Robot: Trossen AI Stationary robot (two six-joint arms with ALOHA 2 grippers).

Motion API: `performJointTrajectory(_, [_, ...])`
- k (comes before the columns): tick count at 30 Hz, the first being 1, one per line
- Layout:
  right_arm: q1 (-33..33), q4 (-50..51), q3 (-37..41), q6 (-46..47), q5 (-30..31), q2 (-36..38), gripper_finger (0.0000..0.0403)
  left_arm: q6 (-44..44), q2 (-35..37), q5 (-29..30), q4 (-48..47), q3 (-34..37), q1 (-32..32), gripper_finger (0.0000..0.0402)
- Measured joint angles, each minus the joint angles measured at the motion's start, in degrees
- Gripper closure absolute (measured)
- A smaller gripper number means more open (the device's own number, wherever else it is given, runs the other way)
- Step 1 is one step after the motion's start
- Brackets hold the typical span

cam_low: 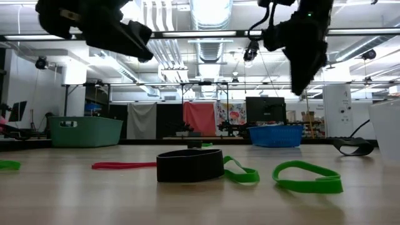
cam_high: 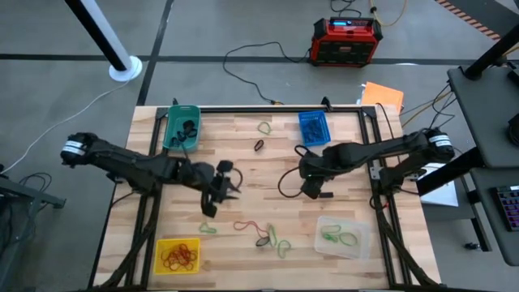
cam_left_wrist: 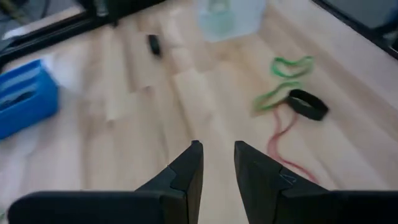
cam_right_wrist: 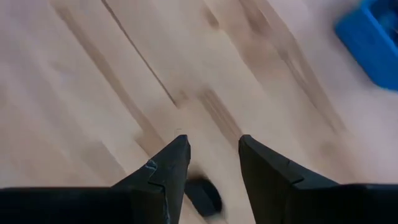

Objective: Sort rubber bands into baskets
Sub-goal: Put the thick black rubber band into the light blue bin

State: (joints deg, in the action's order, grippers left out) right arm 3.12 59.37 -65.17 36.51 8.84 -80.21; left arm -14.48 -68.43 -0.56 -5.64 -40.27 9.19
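Wooden planks of the bench (cam_high: pixel 243 162) carry four baskets at the corners while both arms reach toward the middle. Left pincer (cam_high: pixel 229 180) hangs above bare wood left of centre, its fingers (cam_left_wrist: pixel 186 171) parted by a narrow gap with nothing between them. Right pincer (cam_high: pixel 312 191) hovers right of centre, its fingers (cam_right_wrist: pixel 168 165) slightly apart and empty, a small black rubber band (cam_right_wrist: pixel 204 196) lying on the wood just below them. Nearer the front edge lies a cluster of loose bands: a red band (cam_high: pixel 247 226), a black band (cam_high: pixel 263 240) and two green bands (cam_high: pixel 282 246). Another green band (cam_high: pixel 264 127) and a dark one (cam_high: pixel 259 146) lie toward the far side. Teal basket (cam_high: pixel 182 126) sits far left, blue basket (cam_high: pixel 314 127) far right, yellow basket (cam_high: pixel 178 255) with red bands near left, clear basket (cam_high: pixel 340 237) with green bands near right.
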Motion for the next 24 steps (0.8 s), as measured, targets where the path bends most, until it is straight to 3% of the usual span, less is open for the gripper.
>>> performJointTrajectory(4, [0.6, 10.4, -2.1, -5.1, -0.2, -1.6, 0.0262, 1.9, 4.1, 3.0, -3.7, 0.6, -4.2, 0.0325])
performJointTrajectory(10, [3.1, 7.0, 5.6, -18.3, -1.3, 0.8, 0.0259, 6.2, 7.7, 10.8, -5.4, 0.7, -6.2, 0.0325])
performJointTrajectory(16, [6.1, -0.2, 13.6, -15.3, -2.8, 1.7, 0.0259, 7.3, 8.1, 12.0, -4.5, 0.7, -6.2, 0.0325])
performJointTrajectory(24, [8.6, -9.0, 18.5, -14.1, -2.8, 1.4, 0.0238, 5.9, 5.8, 12.1, -2.0, 0.7, -6.2, 0.0325])
